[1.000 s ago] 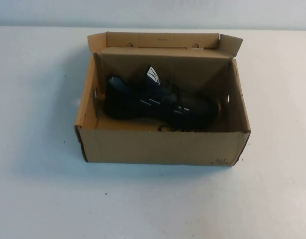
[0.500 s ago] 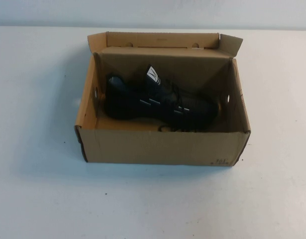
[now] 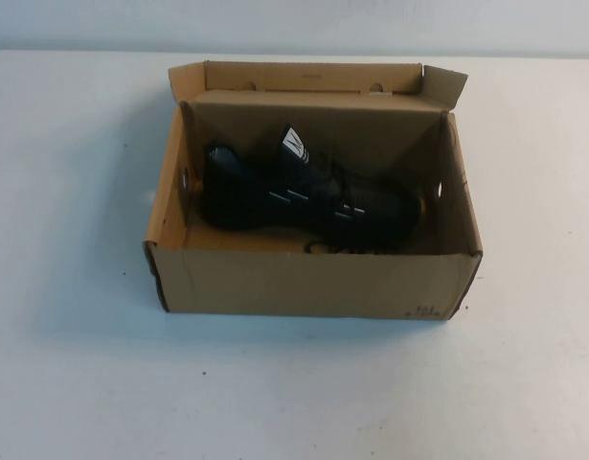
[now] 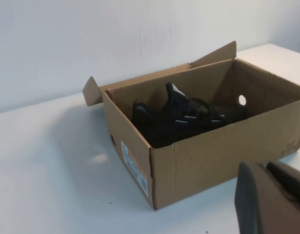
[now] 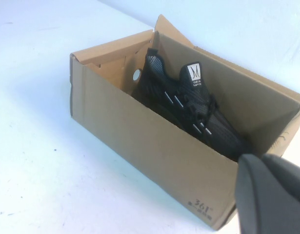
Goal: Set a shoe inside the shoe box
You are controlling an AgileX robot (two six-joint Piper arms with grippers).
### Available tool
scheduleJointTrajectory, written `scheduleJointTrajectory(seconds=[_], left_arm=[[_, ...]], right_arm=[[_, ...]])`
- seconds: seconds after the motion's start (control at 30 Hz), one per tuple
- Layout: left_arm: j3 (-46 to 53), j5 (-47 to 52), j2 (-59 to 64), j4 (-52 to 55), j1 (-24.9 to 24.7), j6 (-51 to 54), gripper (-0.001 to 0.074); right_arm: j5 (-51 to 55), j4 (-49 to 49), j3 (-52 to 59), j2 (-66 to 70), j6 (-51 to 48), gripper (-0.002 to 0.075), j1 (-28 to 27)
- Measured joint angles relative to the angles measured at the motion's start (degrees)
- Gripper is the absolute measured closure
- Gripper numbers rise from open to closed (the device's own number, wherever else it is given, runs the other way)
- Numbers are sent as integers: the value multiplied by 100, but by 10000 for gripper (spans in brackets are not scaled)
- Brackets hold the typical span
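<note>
The black knit shoe [image 3: 304, 192] sits on its sole inside the open brown shoe box [image 3: 313, 283], toe toward the right end, its white tongue label up. It also shows in the left wrist view [image 4: 189, 119] and the right wrist view [image 5: 189, 107], inside the box [image 4: 223, 156] [image 5: 140, 131]. Neither arm shows in the high view. A dark part of my left gripper [image 4: 271, 200] is low in front of the box, apart from it. A dark part of my right gripper [image 5: 271, 195] is by the box's front right corner. Neither holds anything that I can see.
The box stands in the middle of a white table [image 3: 83, 364], its flaps open at the back. A pale wall runs behind the table's far edge. A printed label [image 4: 135, 165] is on the box's left end.
</note>
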Motion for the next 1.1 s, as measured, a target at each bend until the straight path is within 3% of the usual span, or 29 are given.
scheduleJointTrajectory(seconds=[0.53, 0.63, 0.87, 1.1], left_arm=[[767, -114, 0, 459, 0, 0, 736], [1056, -614, 0, 626, 0, 0, 736], [2202, -3003, -51, 638, 0, -270, 736], [3113, -3725, -106, 638, 18, -471, 736]], right_arm=[[0, 22, 0, 0, 0, 742, 0], [0, 22, 0, 0, 0, 742, 0], [0, 22, 0, 0, 0, 742, 0], [0, 35, 0, 0, 0, 742, 0]])
